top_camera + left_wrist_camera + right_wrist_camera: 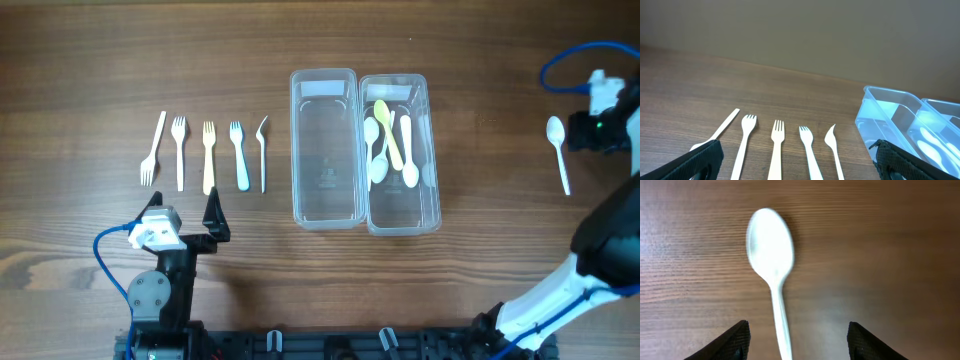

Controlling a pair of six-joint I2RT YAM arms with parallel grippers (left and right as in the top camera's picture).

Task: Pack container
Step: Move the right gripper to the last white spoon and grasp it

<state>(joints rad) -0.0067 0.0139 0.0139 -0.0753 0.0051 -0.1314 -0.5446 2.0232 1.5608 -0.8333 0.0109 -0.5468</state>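
The right gripper (797, 330) hangs over the lone white plastic spoon (771, 255), jaws spread wide astride its handle and empty, likely lined up for a pick. The spoon lies on the wooden table (480, 60), well apart from the clear plastic right tub (432, 150) holding other spoons (388, 150). The left gripper (800, 165), likewise spread and empty, hovers by a row of pale plastic forks (776, 145); nothing blocks the way
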